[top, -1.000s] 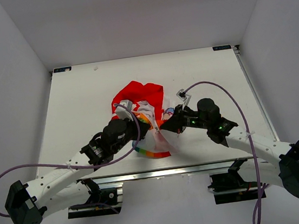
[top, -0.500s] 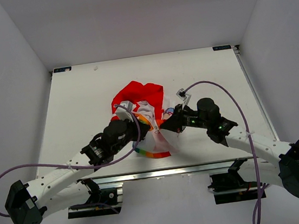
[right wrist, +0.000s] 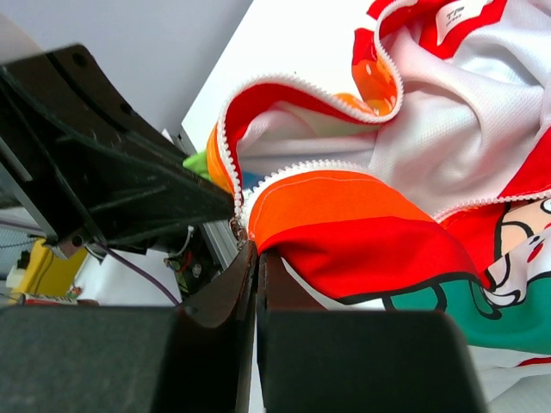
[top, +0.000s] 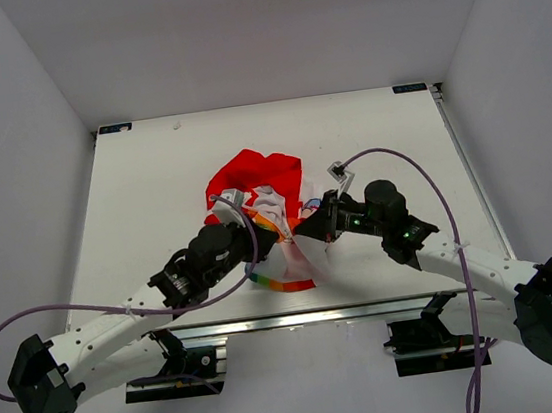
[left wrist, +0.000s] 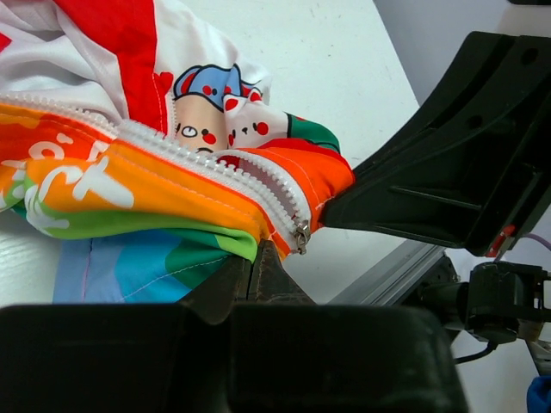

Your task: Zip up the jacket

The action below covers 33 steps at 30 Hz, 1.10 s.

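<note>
Your jacket (top: 253, 179) lies bunched on the table (top: 142, 183), towards the near edge. The left gripper (left wrist: 256, 260) is clamped on the rainbow hem just under the slider (left wrist: 300, 234), and the right gripper (right wrist: 256, 256) pinches the orange hem opposite. I judge that keeps both zipper ends aligned so the teeth can mesh.

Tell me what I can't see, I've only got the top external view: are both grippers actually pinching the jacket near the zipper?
Observer: The left wrist view shows the left gripper shut on the jacket, on its rainbow hem right below the zipper's end.
Operator: And the right one?
Observer: Its wrist view shows the right gripper shut on the orange edge beside the zipper's end.
Operator: Where's the slider?
Observer: The slider sits at the bottom end; the teeth above it are apart.
</note>
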Tool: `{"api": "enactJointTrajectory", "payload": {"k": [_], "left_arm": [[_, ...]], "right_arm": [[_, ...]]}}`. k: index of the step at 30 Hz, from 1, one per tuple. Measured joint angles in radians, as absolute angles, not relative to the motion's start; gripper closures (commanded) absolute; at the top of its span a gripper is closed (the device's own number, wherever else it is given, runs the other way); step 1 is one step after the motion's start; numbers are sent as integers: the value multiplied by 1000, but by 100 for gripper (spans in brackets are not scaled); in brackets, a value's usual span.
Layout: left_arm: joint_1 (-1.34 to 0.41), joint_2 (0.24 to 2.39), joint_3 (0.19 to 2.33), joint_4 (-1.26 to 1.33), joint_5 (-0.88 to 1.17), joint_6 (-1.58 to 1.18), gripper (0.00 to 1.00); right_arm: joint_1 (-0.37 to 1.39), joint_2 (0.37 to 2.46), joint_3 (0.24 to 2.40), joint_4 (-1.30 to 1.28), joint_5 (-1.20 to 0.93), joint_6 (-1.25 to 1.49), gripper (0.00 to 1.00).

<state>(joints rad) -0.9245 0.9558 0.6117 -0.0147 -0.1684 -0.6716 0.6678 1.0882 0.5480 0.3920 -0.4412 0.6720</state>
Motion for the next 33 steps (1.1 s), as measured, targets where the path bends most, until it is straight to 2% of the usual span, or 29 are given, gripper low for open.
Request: {"api": "enactJointTrajectory", "payload": {"k": [9, 18, 33], "left_arm": [[-924, 915, 562, 54, -138, -681, 100], [-919, 918, 547, 67, -44, -632, 100], [-918, 1028, 585, 8, 35, -599, 100]], "right_arm": [[668, 1090, 548, 403, -408, 709, 100], [667, 1123, 561, 406, -470, 677, 100], [657, 1123, 608, 303, -518, 663, 100]]}}
